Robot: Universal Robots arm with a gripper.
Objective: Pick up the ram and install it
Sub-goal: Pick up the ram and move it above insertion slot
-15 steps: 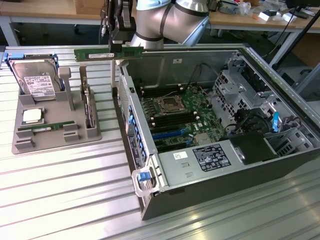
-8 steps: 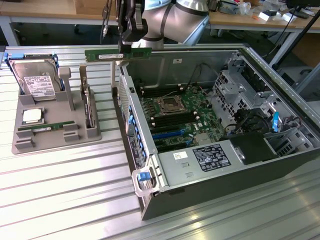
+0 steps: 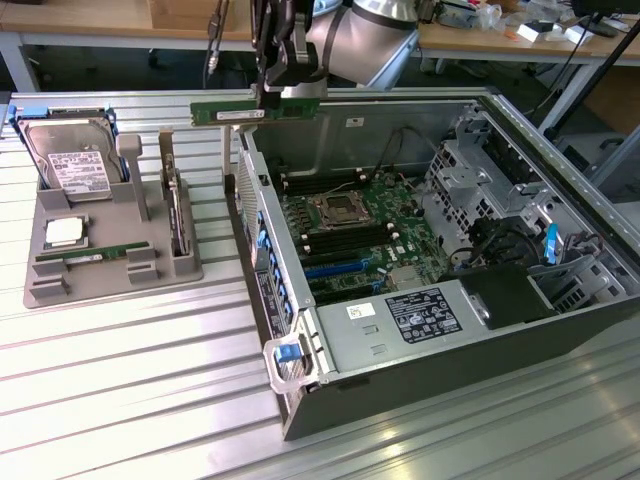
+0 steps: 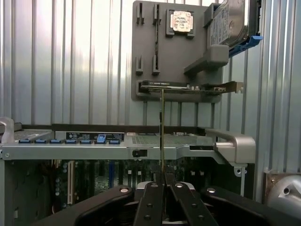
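Observation:
My gripper (image 3: pixel 291 92) is shut on the ram (image 3: pixel 235 113), a long thin green stick with a white label. It holds the stick level in the air above the far corner of the open computer case (image 3: pixel 300 400), on the exterior view's left. In the wrist view the ram (image 4: pixel 162 132) shows edge-on as a thin line rising from between my black fingers (image 4: pixel 151 202). Below it lies the motherboard (image 3: pixel 350 225) with its dark memory slots (image 3: pixel 330 185). A second, similar stick (image 3: pixel 85 257) lies on the grey holder tray (image 3: pixel 110 285).
The tray on the exterior view's left also carries a silver hard drive (image 3: pixel 68 160), a square processor chip (image 3: pixel 63 232) and an upright card (image 3: pixel 177 210). Inside the case are a drive cage (image 3: pixel 480 170), cables and a labelled power supply (image 3: pixel 420 315). Desks stand behind.

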